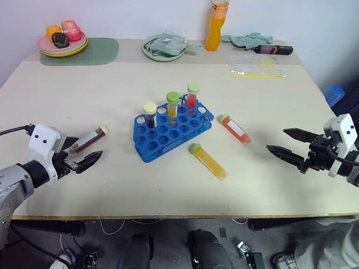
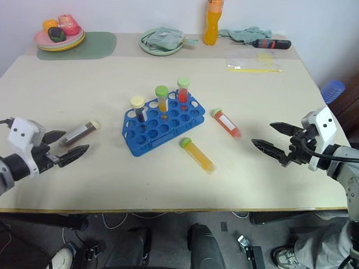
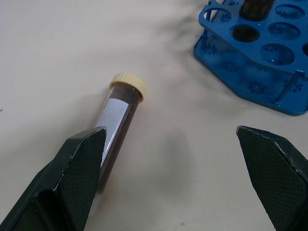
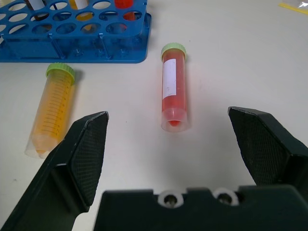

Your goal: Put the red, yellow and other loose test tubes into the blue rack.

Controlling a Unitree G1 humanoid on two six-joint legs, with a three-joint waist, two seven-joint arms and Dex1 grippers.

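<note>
White labels on the dark tube (image 3: 118,139) and red tube (image 4: 173,91) – no readable writing; left gripper (image 1: 85,156) and right gripper (image 1: 292,146) both spread, empty.

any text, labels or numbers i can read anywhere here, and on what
No text can be read.
Red tube: white label, blank as far as it shows.
Dark tube: white label, nothing readable on it.
Yellow tube: graduation lines, numbers too small to read.
Orange bottle: label too small to read.
</note>
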